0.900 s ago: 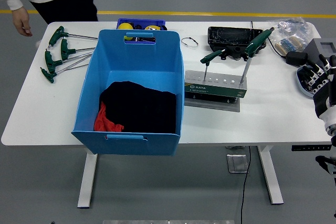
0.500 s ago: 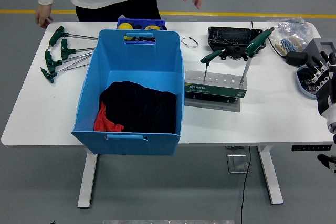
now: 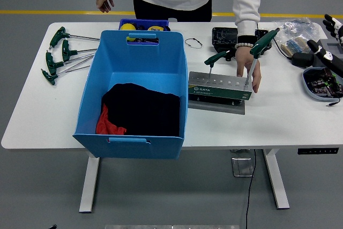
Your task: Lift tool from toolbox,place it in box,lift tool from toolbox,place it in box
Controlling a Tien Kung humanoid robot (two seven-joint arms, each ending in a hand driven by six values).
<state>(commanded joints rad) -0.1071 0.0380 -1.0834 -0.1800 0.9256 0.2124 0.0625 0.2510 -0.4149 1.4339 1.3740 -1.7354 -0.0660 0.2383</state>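
A green tool rack (image 3: 220,90) stands right of the big blue box (image 3: 136,68). Two green T-handle tools stand upright in it, a short one (image 3: 217,56) and a taller one (image 3: 264,43). A person at the far side reaches one hand (image 3: 247,71) down to the rack's right end, beside the taller tool's shaft. My right hand (image 3: 328,41) hovers at the right edge, well right of the rack, with fingers spread and nothing in them. The box holds black cloth (image 3: 142,108) and a red cloth (image 3: 108,124). My left arm is out of view.
Several green T-handle tools (image 3: 61,52) lie at the table's far left. A small blue bin (image 3: 143,24), a wire ring (image 3: 193,42), a black tray (image 3: 228,36), a plastic bag (image 3: 297,31) and a bowl of parts (image 3: 320,83) sit along the back and right.
The person has moved from the left to the middle and reached a hand down to the rack. My right hand has risen and moved farther from me along the right edge.
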